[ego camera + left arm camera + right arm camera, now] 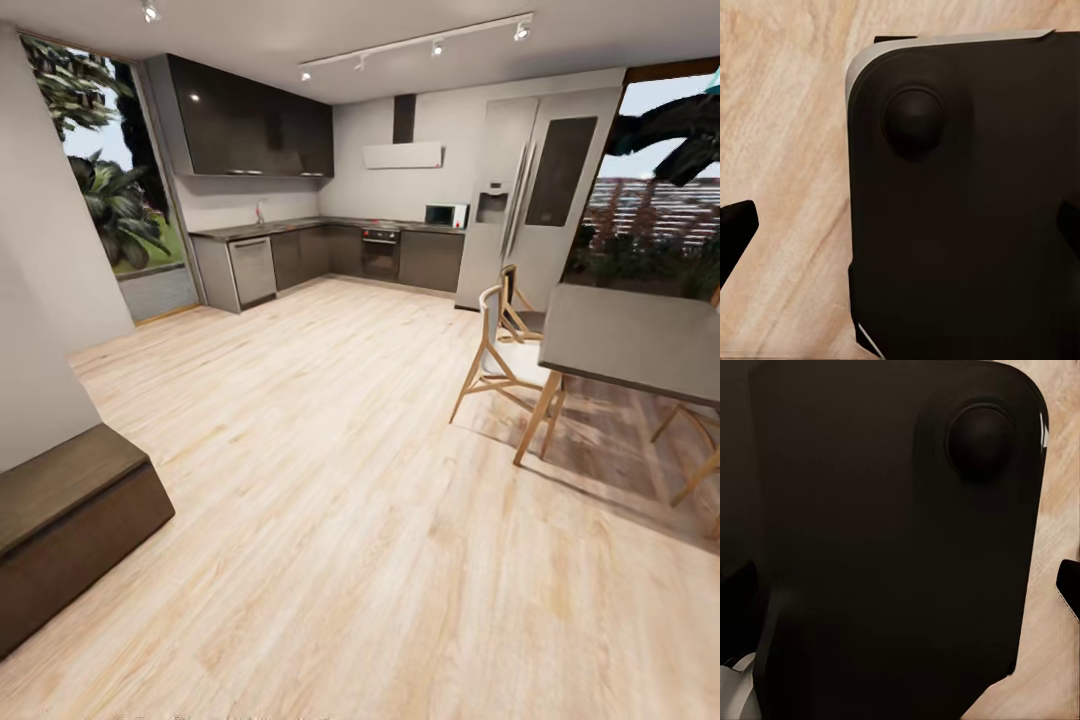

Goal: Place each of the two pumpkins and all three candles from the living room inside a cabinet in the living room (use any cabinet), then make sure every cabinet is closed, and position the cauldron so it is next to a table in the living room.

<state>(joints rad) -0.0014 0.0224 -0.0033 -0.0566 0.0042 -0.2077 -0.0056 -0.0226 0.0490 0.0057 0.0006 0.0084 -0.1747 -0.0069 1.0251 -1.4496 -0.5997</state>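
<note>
Kitchen beyond; dark brown cabinet closed.

Pale wood floor — dark kitchen cabinets, grey dining table, window.

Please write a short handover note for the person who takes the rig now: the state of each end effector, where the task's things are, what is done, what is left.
End effectors: both wrist views look down on the robot's black base over the wood floor; open or shut cannot be told, and nothing is seen held.
Things: a low dark brown unit, probably the cabinet, stands at the head view's left, fronts shut. Ahead are the kitchen and a grey dining table with chairs.
Done: nothing can be confirmed.
Left: find the pumpkins, candles and cauldron, and do the whole job.
</note>
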